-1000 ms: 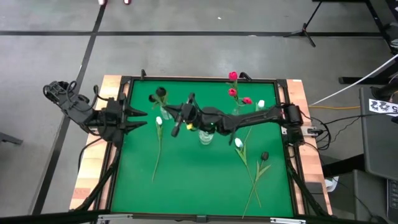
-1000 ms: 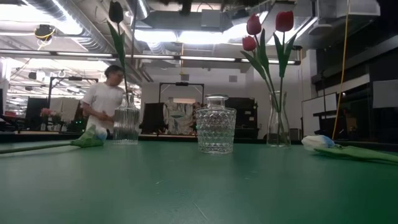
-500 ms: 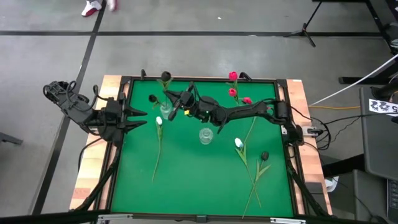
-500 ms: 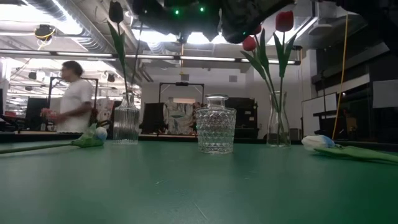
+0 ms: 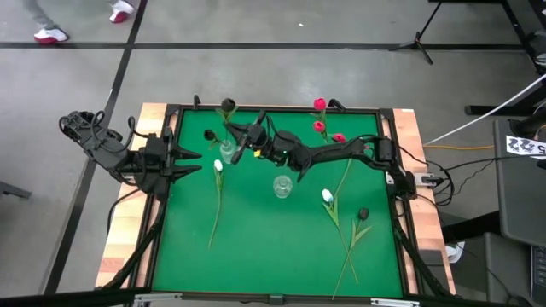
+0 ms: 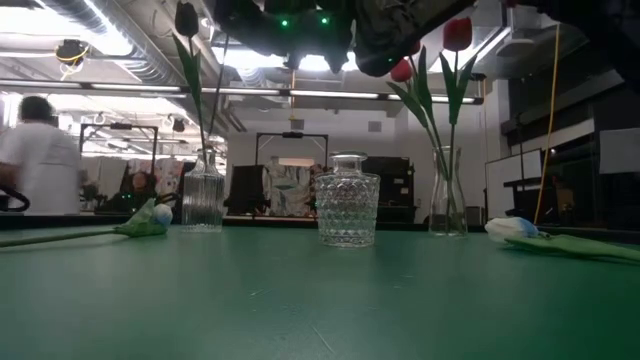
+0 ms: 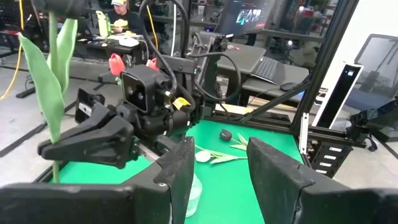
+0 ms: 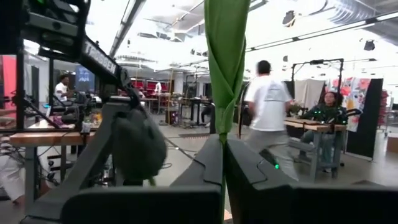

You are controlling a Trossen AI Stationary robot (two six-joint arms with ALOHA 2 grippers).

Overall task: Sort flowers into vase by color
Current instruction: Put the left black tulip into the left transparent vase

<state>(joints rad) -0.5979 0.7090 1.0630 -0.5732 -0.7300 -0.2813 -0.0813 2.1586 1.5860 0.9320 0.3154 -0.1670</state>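
Note:
My right gripper reaches across the table and hangs above the clear left vase, shut on a near-black tulip whose head shows toward the far edge. That vase holds another dark tulip, seen again in the right wrist view. The faceted middle vase holds nothing. Red tulips stand in the right vase. A white tulip lies left of centre. A white tulip and a dark one lie to the right. My left gripper waits open at the left edge. My right gripper pinches the dark tulip's green stem and wrapped leaf between its two fingers, which lie across the stem. The leaf stands straight up past the fingertips. The flower is lifted clear of the table; its lower end is hidden.
The raised black frame borders the green mat, with wooden strips outside it. Bare mat lies toward the near edge. A person moves in the room behind the table.
My right gripper has carried the dark tulip toward the table's far edge, to above the left vase, then nearly stopped. The tulip's head has moved toward the far edge. A person in the background has walked leftward.

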